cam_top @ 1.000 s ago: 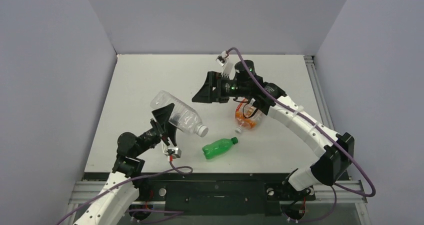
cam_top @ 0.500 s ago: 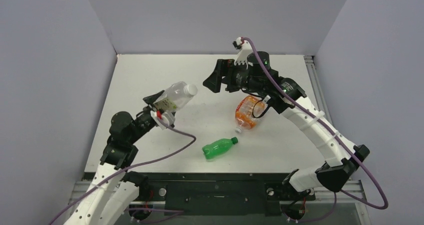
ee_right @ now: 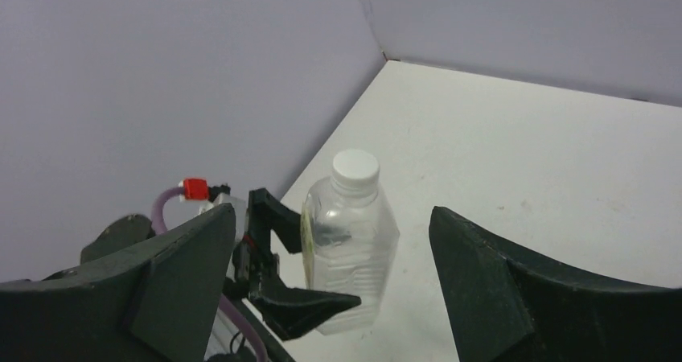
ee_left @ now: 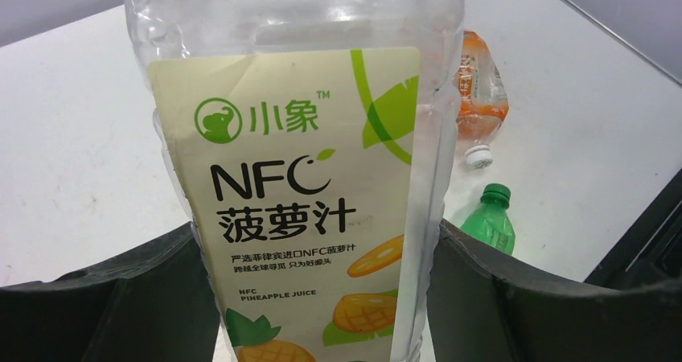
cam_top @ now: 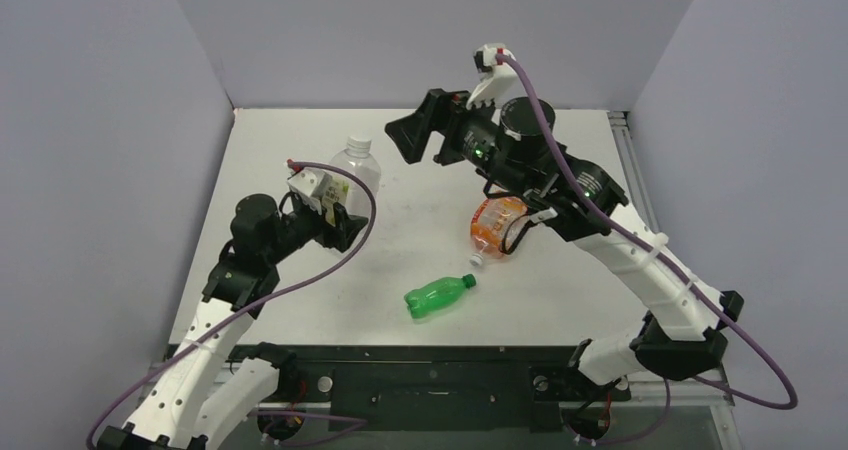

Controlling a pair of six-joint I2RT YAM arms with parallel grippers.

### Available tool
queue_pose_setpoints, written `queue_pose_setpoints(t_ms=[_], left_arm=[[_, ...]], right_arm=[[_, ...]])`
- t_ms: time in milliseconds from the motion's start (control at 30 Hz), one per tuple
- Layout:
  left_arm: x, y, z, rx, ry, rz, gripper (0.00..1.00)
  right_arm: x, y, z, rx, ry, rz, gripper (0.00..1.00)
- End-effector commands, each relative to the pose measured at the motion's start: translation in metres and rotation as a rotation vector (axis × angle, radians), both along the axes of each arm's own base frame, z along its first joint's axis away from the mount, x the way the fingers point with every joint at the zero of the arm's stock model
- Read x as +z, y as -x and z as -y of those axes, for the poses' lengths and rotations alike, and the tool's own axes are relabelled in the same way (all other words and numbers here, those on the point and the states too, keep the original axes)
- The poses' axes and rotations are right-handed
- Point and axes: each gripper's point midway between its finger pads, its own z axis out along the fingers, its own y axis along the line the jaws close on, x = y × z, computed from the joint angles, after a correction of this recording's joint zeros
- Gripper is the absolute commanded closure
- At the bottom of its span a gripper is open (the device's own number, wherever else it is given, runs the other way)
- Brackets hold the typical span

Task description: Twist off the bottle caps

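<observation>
I saw left jaws clamped on upright clear squarish plastic bottle (cam_top: 358,169), white screw cap (cam_top: 359,147) on; right jaws wide, empty.

White table (cam_top: 300,300), plain lavender-grey walls (cam_top: 100,120) on three sides, metal rail (cam_top: 625,130) along the right edge

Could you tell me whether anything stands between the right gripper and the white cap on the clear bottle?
Nothing visible does. The right gripper, jaws open, faces the white cap across open air. The left gripper clamps the upright clear bottle lower down, well below the cap.
</observation>
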Motion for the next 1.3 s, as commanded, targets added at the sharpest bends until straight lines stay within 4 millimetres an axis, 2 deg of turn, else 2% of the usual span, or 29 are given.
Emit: queue_pose_setpoints(t_ms=[0, 33, 67, 133, 333, 433, 600, 800, 1067, 1267], left_arm=[[0.033, -0.003, -0.003, 0.081, 0.122, 0.032, 1.00], [0.033, -0.003, -0.005, 0.103, 0.115, 0.030, 1.00], [0.035, -0.004, -0.009, 0.125, 0.104, 0.040, 1.00], [0.035, -0.002, -0.010, 0.134, 0.074, 0.058, 1.00], [0.040, 0.004, 0.008, 0.085, -0.004, 0.130, 1.00], [0.043, 0.003, 0.013, 0.077, -0.024, 0.152, 1.00], [0.047, -0.005, 0.008, 0.116, -0.053, 0.186, 1.00], [0.052, -0.009, 0.009, 0.136, -0.063, 0.215, 1.00], [0.056, -0.007, 0.011, 0.122, -0.077, 0.242, 1.00], [0.060, -0.008, 0.012, 0.125, -0.078, 0.255, 1.00]], right_arm=[[0.009, -0.040, -0.015, -0.157, 0.014, 0.003, 0.16], [0.014, -0.041, -0.015, -0.173, 0.011, 0.000, 0.17], [0.005, -0.047, -0.023, -0.179, 0.029, -0.018, 0.18], [0.001, -0.051, -0.029, -0.192, 0.035, -0.030, 0.20], [-0.015, -0.049, -0.048, -0.166, 0.049, -0.059, 0.25], [-0.020, -0.048, -0.050, -0.161, 0.053, -0.070, 0.26], [-0.027, -0.047, -0.056, -0.147, 0.040, -0.089, 0.30], [-0.045, -0.050, -0.065, -0.148, 0.040, -0.134, 0.33], [-0.046, -0.056, -0.075, -0.150, 0.003, -0.143, 0.36], [-0.057, -0.060, -0.084, -0.154, -0.009, -0.171, 0.37]])
